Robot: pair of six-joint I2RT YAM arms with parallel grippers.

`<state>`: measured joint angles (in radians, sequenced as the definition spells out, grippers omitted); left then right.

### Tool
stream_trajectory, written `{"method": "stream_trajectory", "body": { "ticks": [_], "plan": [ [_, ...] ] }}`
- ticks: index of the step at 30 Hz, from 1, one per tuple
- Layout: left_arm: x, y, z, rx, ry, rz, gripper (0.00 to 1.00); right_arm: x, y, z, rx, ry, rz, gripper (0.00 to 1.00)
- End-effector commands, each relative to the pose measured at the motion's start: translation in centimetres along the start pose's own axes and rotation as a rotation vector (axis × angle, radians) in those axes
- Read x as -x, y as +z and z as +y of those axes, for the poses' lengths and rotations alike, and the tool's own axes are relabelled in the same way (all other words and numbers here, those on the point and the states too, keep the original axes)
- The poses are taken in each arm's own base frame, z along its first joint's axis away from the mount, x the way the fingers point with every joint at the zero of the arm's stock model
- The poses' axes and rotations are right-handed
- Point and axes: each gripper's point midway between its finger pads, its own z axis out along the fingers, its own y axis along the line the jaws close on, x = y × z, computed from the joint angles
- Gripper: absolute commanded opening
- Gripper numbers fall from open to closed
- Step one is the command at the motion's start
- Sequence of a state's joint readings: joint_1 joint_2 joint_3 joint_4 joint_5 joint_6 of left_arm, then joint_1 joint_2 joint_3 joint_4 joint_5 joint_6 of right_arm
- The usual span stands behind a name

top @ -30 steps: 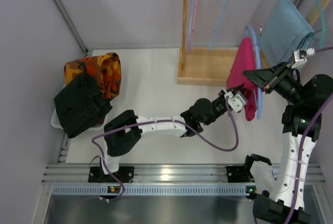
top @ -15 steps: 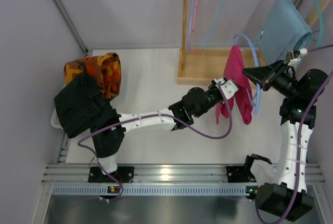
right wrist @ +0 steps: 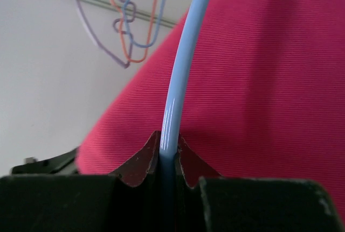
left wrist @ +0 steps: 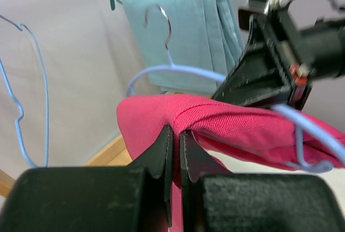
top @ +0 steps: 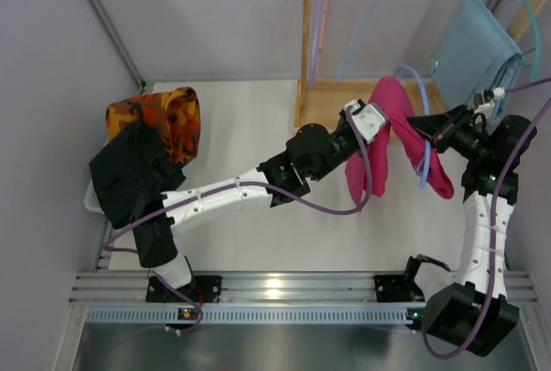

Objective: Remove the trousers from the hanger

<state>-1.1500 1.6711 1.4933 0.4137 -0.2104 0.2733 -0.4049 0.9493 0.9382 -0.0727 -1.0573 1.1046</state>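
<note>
Pink trousers (top: 392, 134) hang folded over a light blue wire hanger (top: 422, 126), held up over the right side of the table. My left gripper (top: 379, 113) is shut on a fold of the trousers (left wrist: 226, 124) and lifts that part up and to the left. My right gripper (top: 428, 130) is shut on the hanger's wire (right wrist: 180, 81), with the pink cloth (right wrist: 259, 81) draped just beyond its fingers. The hanger's metal hook (left wrist: 161, 19) shows in the left wrist view above the cloth.
A wooden rack (top: 331, 104) stands at the back with empty wire hangers (top: 320, 18) on it. A teal garment (top: 472, 48) hangs on a green hanger at the back right. At the left, black (top: 129, 173) and orange patterned (top: 164, 117) clothes are piled on a white basket (top: 89, 201).
My left gripper has closed on the trousers and pulled them up and left. The cloth now is bunched up toward the left gripper, and the right gripper has shifted slightly with the hanger.
</note>
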Motion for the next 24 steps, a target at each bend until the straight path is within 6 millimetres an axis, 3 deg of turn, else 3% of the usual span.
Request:
{"method": "stream_trajectory", "body": {
  "ticks": [1,11,15,24],
  "plan": [
    [20.9,-4.4,6.8,0.144,-0.155,-0.530,0.00,2.1,-0.2,-4.3,-0.117,-0.097,-0.097,0.00],
    [25.9,-7.1,9.0,0.189,-0.098,-0.630,0.00,4.0,-2.8,-11.5,-0.261,-0.106,-0.122,0.00],
    [27.7,-8.2,10.0,0.218,-0.023,-0.671,0.00,3.8,-3.5,-12.5,-0.262,-0.113,-0.099,0.00],
    [27.7,-9.1,12.2,0.251,-0.004,-0.614,0.00,2.4,-3.9,-13.2,-0.219,-0.167,-0.004,0.00]
  ]
}}
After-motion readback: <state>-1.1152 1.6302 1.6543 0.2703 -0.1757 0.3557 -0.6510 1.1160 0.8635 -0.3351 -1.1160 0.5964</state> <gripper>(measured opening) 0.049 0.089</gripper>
